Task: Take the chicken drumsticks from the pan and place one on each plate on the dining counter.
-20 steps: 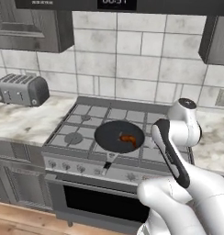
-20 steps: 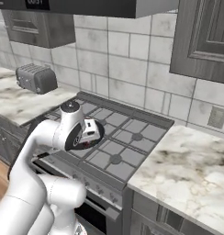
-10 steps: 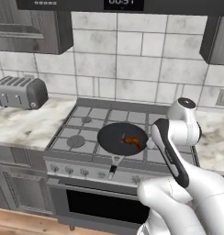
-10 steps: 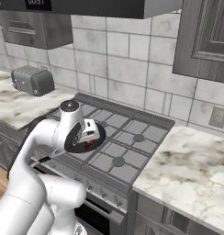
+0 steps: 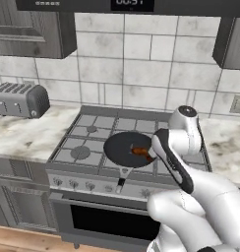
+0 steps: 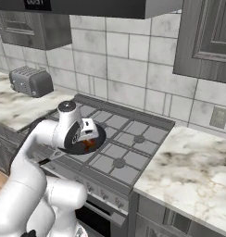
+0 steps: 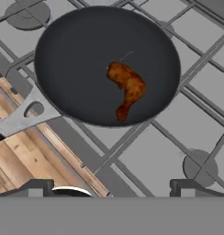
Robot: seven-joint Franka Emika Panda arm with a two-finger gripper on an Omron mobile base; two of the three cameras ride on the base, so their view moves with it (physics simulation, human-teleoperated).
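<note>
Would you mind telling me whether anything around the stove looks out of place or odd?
Nothing stands out: the pan sits flat on the stove, drumsticks inside, nothing spilled.

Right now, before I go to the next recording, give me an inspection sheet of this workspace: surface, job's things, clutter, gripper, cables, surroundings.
Surface: gas stove with grey grates, set between marble counters.
Job's things: black pan on a front burner, handle toward the stove's front edge; chicken drumsticks show as one orange-brown mass near the pan's middle, count not clear. Plates and dining counter: nothing seen.
Clutter: toaster on the counter left of the stove.
Gripper: gripper open, above the stove's front edge, apart from the pan, holding nothing.
Cables: nothing seen.
Surroundings: tiled wall, dark cabinets, wall outlet, oven door below.
</note>
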